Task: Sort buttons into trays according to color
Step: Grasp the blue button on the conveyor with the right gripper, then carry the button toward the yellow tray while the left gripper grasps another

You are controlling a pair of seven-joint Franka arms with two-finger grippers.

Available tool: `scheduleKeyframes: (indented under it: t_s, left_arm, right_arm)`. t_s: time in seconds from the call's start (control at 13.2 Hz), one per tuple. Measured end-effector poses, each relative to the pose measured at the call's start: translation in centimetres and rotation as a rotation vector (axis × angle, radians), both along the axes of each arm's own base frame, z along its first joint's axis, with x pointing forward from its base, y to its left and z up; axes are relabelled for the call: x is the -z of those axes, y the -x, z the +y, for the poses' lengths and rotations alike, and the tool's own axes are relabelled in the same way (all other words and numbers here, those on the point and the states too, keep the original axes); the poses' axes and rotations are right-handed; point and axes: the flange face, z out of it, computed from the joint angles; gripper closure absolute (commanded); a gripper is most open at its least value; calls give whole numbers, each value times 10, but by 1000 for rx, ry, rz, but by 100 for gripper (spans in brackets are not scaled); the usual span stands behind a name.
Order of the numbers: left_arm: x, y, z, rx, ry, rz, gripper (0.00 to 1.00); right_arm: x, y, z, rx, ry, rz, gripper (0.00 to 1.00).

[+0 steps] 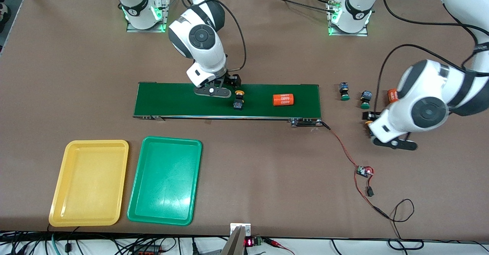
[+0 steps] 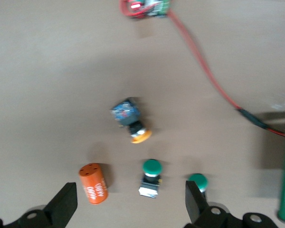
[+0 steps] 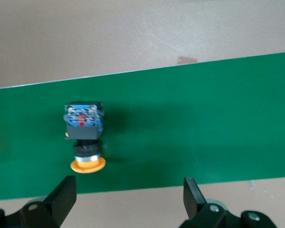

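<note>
The right gripper (image 3: 126,199), spread, hovers over the belt (image 1: 172,102) by a yellow button (image 3: 84,135). It looks light and stiff; grasp its square body. The left gripper (image 2: 130,204), spread, hangs over the bench (image 1: 267,171) near the green buttons (image 2: 150,176).

yellow button (image 1: 238,99) on conveyor belt (image 1: 172,101), trays (image 1: 89,182) bare

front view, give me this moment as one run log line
right gripper: open over yellow button on belt | left gripper: open over table buttons | trays: both hold nothing
</note>
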Motion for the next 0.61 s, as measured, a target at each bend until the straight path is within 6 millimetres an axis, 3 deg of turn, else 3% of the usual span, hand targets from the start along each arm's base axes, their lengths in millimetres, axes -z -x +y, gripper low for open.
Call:
scheduleKeyframes:
  t_s: [0.15,0.46,0.61]
  left_arm:
    - [20,-6,25,-141,-26,-24,0]
    - [83,-12,34,-394,-3,-105,0]
    - [115,-3,52,-433,49,-148,0]
  right_arm:
    - [8,-7,6,8,3,-4,0]
    - [23,-22,5,24,-15,-32,0]
    - [35,-26,4,25,-20,-41,0]
